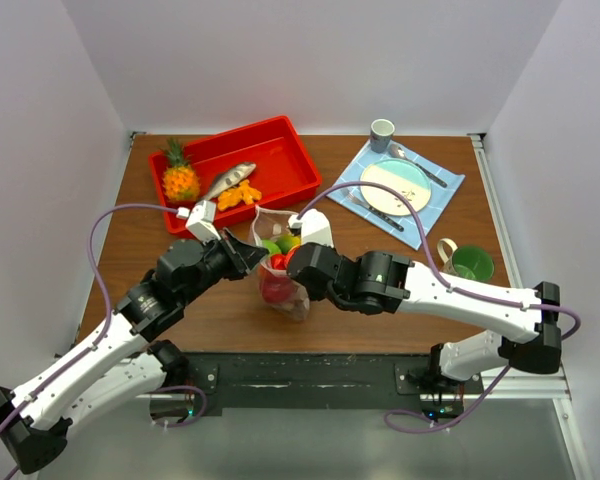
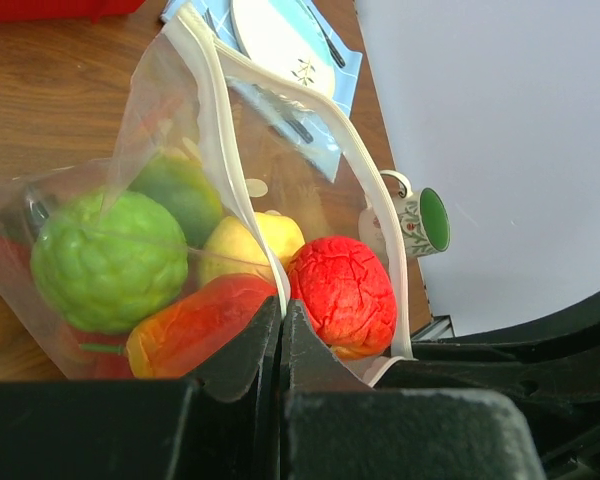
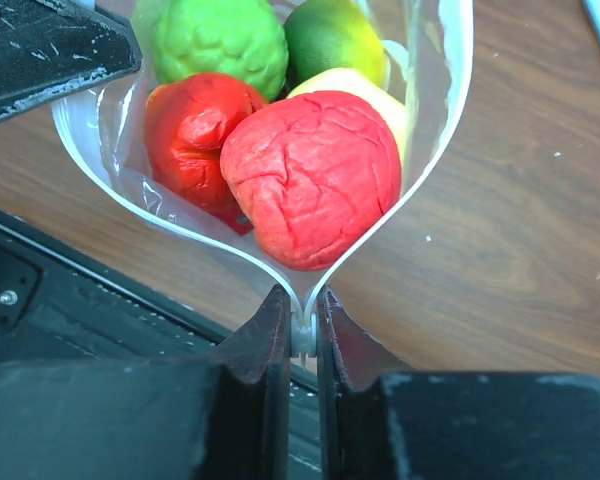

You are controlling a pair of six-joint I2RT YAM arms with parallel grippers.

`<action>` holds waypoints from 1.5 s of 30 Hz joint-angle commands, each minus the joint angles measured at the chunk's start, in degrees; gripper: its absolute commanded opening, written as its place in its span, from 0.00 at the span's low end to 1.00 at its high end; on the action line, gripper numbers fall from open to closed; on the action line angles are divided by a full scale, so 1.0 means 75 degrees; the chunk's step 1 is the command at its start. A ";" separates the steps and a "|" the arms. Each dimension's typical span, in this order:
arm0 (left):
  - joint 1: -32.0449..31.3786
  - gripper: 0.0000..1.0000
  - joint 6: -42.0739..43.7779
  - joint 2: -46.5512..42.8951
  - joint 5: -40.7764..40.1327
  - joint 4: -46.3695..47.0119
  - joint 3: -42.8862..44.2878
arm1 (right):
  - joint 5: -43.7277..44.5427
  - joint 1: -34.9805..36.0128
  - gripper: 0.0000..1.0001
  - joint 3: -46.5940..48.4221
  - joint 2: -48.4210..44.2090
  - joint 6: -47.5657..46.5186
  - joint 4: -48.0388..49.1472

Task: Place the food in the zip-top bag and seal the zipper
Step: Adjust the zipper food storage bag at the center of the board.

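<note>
The clear zip-top bag (image 1: pixel 282 285) hangs between my two grippers at the table's middle front. Its mouth gapes open. Inside lie toy fruits: a wrinkled red one (image 3: pixel 310 175), a second red one (image 3: pixel 188 135), a bumpy green one (image 2: pixel 108 258), a smooth green one (image 3: pixel 332 38) and a yellow one (image 2: pixel 245 246). My left gripper (image 2: pixel 280 315) is shut on one side of the zipper (image 2: pixel 230 165). My right gripper (image 3: pixel 300 325) is shut on the zipper's end (image 3: pixel 302 335), where the two strips meet. In the top view the left gripper (image 1: pixel 252 256) and right gripper (image 1: pixel 292 258) flank the bag's mouth.
A red tray (image 1: pixel 280 150) at the back left holds a toy pineapple (image 1: pixel 180 177), a fish (image 1: pixel 228 180) and orange pieces. A blue mat with a plate (image 1: pixel 394 185) and cutlery lies back right, a small cup (image 1: pixel 381 133) behind it. A green mug (image 1: pixel 470 263) stands right.
</note>
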 commanded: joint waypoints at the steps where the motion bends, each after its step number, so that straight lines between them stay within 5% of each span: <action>1: -0.0019 0.00 0.0081 -0.0044 -0.0175 0.0425 0.0146 | 0.0739 0.0018 0.04 0.0505 -0.0008 -0.0204 -0.0157; 7: -0.0020 0.00 0.0069 0.0143 -0.0151 0.0659 0.0158 | 0.1396 -0.0064 0.00 0.1406 0.0156 -0.0626 -0.0602; 15: -0.0019 0.00 0.0151 0.0343 -0.0292 0.0741 0.0310 | 0.0868 -0.0040 0.00 0.0975 0.0157 -0.0615 -0.0345; 23: -0.0019 0.00 0.0209 0.0413 -0.0373 0.0824 0.0332 | 0.0671 -0.0661 0.00 0.1935 0.0109 -0.1025 -0.0603; 31: -0.0008 0.00 0.0608 0.1046 -0.0503 0.0847 0.0768 | 0.0224 -0.0532 0.00 0.0589 -0.0277 -0.0837 -0.0216; 38: -0.0031 0.00 0.0502 0.0883 0.0271 0.1223 0.0170 | -0.0360 -0.1528 0.00 0.0388 -0.0488 -0.1177 0.0241; 45: -0.0008 0.00 0.0830 0.0753 -0.0455 0.0812 0.0391 | -0.0572 -0.1002 0.00 0.0732 -0.0006 -0.1025 0.0135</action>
